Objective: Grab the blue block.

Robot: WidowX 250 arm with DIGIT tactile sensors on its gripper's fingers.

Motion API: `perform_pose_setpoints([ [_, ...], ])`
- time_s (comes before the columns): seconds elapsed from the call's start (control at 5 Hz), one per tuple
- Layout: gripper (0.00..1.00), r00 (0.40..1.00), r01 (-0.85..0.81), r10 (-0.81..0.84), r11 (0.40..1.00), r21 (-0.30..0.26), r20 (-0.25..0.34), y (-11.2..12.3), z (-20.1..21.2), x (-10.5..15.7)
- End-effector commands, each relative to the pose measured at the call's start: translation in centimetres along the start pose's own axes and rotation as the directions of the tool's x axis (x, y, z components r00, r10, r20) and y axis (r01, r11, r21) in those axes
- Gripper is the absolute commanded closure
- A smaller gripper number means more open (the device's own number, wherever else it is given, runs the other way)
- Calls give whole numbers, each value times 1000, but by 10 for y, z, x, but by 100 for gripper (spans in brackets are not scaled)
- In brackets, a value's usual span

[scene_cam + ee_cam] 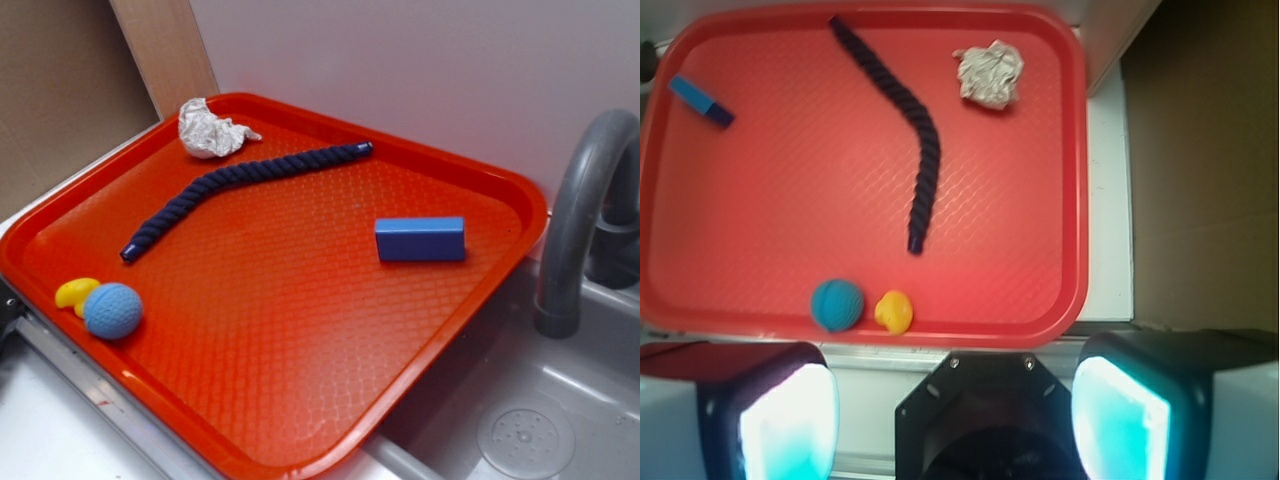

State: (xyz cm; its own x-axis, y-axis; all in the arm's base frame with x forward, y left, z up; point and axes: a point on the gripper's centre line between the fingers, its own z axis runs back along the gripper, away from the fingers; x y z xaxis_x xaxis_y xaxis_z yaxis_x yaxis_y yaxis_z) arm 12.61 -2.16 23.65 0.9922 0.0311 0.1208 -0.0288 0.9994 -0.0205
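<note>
I am reading the blue block point(701, 101) as stiff, light and smooth-faced — best pinched across its short sides at mid-length. It is lying flat at the far-left corner of the red tray point(1072, 200), well apart from my gripper point(955, 420), which is hovering spread and empty — beyond the near rim.

The pincer point(955, 410) hangs with fingers point(780, 420) spread wide (holding nothing).
</note>
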Motion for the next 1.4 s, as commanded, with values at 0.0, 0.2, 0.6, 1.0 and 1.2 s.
perform_pose_setpoints([
  [0.0,0,978,205,-207,975,84,8,-35,-10,36],
  [0.2,0,911,408,-411,910,76,34,-73,-14,59],
  [0.6,0,811,585,-584,810,41,-37,-153,-46,96],
  [1.0,0,691,719,-700,691,69,-181,-209,-123,121],
  [1.2,0,654,747,-723,664,37,-225,-217,-147,121],
])
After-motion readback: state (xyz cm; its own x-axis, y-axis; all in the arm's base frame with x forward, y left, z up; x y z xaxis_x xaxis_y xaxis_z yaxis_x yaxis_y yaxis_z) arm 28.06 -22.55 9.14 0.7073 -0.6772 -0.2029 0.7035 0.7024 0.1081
